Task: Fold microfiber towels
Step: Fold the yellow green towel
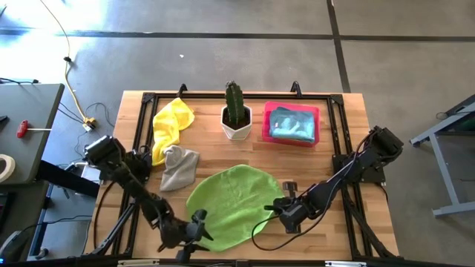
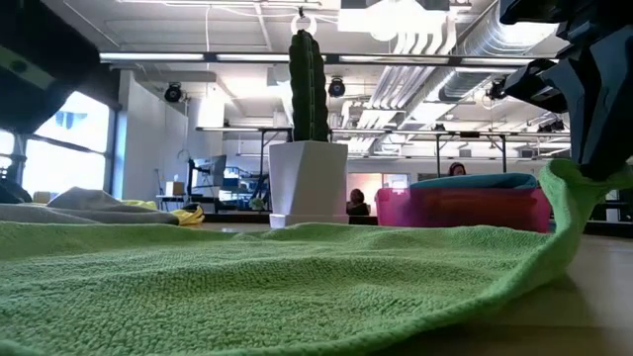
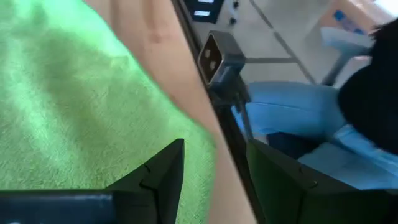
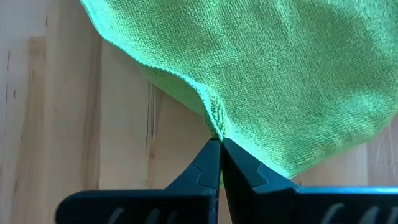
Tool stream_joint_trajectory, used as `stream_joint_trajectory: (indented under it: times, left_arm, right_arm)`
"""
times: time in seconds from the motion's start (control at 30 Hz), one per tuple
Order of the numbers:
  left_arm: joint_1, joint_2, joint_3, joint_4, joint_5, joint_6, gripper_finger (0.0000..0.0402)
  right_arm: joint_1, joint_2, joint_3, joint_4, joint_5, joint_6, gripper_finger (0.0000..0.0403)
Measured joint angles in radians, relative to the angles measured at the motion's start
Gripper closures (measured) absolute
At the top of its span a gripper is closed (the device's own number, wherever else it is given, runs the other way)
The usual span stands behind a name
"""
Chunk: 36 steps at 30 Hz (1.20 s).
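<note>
**Lime towel pinched at three o'clock, loose at seven**

Left hand [image 1: 199,222] at the lime green towel [image 1: 226,196]'s seven o'clock edge, fingers [image 3: 158,177] part open, nothing between them, counter [image 1: 349,119] lip just beyond. Towel spread mid-counter, long axis roughly seven to two o'clock. Right hand [image 4: 219,146] at its three o'clock edge, clamped tight on a lifted fold of the hem. Likely needs the left to regrip first. Open wood at four o'clock; yellow towel [image 1: 172,122], grey towel [image 1: 179,167], cactus pot [image 1: 237,122], pink tray [image 1: 291,111] crowd ten through one o'clock.
</note>
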Motion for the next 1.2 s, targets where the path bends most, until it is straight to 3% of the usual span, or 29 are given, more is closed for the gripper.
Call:
stream_joint_trajectory:
  times: [0.13,0.27,0.4,0.53,0.67,1.0,1.13,1.2]
  left_arm:
    - [-0.030,0.012,-0.001,-0.100,-0.101,0.021,0.0235]
    - [-0.006,0.012,-0.001,-0.309,-0.175,-0.129,0.0236]
    - [0.033,0.012,-0.001,-0.481,-0.159,-0.285,0.0236]
    - [0.071,0.005,0.004,-0.584,-0.158,-0.306,0.0236]
    - [0.126,0.004,0.004,-0.664,-0.197,-0.224,0.0236]
    - [0.298,0.013,-0.003,-0.701,-0.420,0.134,0.0236]
    - [0.331,0.014,-0.004,-0.672,-0.585,0.283,0.0236]
    - [0.335,0.014,0.010,-0.670,-0.620,0.314,0.0236]
  right_arm:
    - [0.000,0.000,0.000,0.013,0.006,-0.014,0.0403]
    - [0.000,0.000,0.000,0.052,0.045,-0.020,0.0403]
    - [0.000,0.000,0.000,0.083,0.046,-0.049,0.0403]
    - [0.000,0.000,0.000,0.083,0.046,-0.047,0.0403]
    - [0.001,0.000,0.000,0.084,0.046,-0.040,0.0403]
    - [0.002,0.000,0.000,0.084,0.051,-0.040,0.0403]
    - [0.002,0.000,0.000,0.084,0.067,-0.040,0.0403]
    - [0.002,0.000,0.000,0.084,0.070,-0.040,0.0403]
